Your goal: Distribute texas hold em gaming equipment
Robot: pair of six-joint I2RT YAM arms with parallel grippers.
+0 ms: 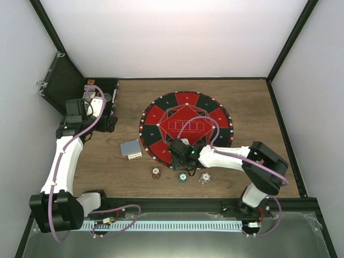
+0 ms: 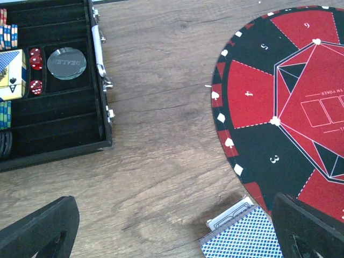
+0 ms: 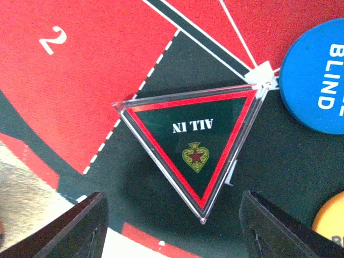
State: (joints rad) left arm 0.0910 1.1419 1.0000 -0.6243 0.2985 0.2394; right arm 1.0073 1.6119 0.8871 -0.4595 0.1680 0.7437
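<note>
In the right wrist view a clear triangular "ALL IN" marker (image 3: 193, 145) lies flat on the round red-and-black mat (image 3: 80, 80). My right gripper (image 3: 172, 231) hovers low over it, open, and the marker's tip points into the gap between the fingers. A blue "BLIND" button (image 3: 317, 75) and an orange button (image 3: 330, 220) lie to its right. A deck of cards (image 2: 242, 236) with blue-checked backs rests on the wood beside the mat (image 2: 252, 97). My left gripper (image 2: 172, 236) stands open above the table, holding nothing. From above, the right gripper (image 1: 177, 152) is at the mat's near edge and the left gripper (image 1: 107, 122) is by the case.
An open black case (image 2: 102, 80) at the back left holds stacked chips (image 2: 8, 35), red dice (image 2: 36, 59), a round dealer button (image 2: 66, 63) and a boxed deck (image 2: 12, 75). Three chip stacks (image 1: 183, 176) sit in a row on the wood near the front. Walls enclose the table.
</note>
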